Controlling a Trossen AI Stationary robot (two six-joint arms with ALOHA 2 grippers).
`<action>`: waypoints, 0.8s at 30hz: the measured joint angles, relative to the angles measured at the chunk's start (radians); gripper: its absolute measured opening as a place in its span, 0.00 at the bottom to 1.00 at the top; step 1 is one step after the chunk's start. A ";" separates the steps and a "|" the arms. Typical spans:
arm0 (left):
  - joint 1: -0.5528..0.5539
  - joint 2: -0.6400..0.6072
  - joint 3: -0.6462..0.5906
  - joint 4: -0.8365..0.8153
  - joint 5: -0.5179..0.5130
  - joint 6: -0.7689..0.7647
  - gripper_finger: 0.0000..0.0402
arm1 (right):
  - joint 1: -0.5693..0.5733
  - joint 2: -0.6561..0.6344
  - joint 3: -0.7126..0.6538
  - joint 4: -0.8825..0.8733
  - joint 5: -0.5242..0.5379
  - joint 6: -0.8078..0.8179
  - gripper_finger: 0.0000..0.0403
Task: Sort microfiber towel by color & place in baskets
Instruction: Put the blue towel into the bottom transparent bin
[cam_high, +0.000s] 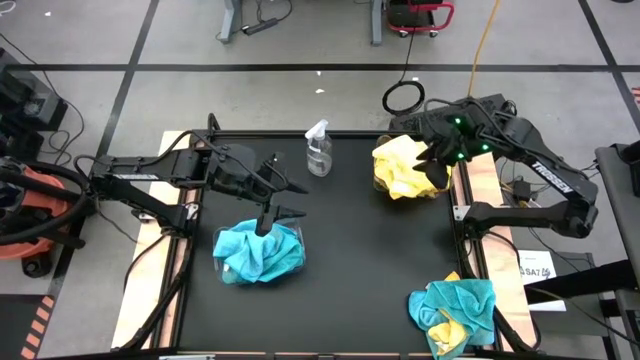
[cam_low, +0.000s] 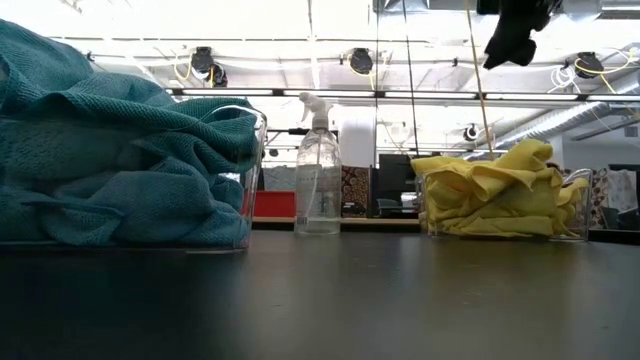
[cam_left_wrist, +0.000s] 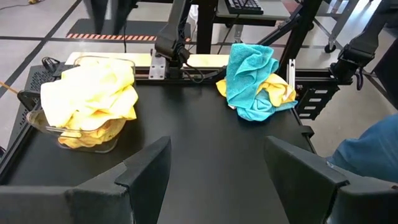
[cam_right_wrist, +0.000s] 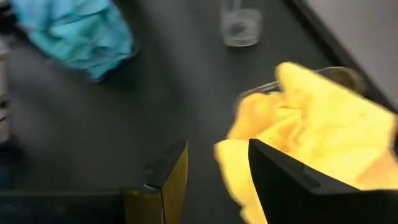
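Teal towels (cam_high: 258, 250) fill the clear basket (cam_low: 252, 170) at the table's left. Yellow towels (cam_high: 402, 168) heap over the rim of the clear basket (cam_left_wrist: 37, 121) at the far right. A loose pile of teal and yellow towels (cam_high: 455, 312) lies on the table at the near right corner. My left gripper (cam_high: 297, 200) hangs open above the far edge of the teal basket, nothing between its fingers (cam_left_wrist: 149, 168). My right gripper (cam_high: 432, 158) is raised above the yellow basket and slants down at it, open and empty (cam_right_wrist: 217, 149).
A clear spray bottle (cam_high: 318, 150) stands at the far edge between the two baskets. The black tabletop (cam_high: 360, 260) shows bare in the middle. A person's leg (cam_left_wrist: 367, 149) shows beyond the table's near side.
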 joint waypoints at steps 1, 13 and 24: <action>0.000 0.000 0.000 0.000 0.000 0.000 0.65 | 0.008 -0.005 0.000 -0.008 -0.018 0.000 0.40; 0.000 0.000 0.000 0.000 0.000 0.000 0.65 | 0.180 -0.066 0.000 -0.124 -0.192 0.027 0.40; 0.000 0.000 0.000 0.000 0.000 0.000 0.65 | 0.374 -0.123 0.000 -0.153 -0.193 0.187 0.40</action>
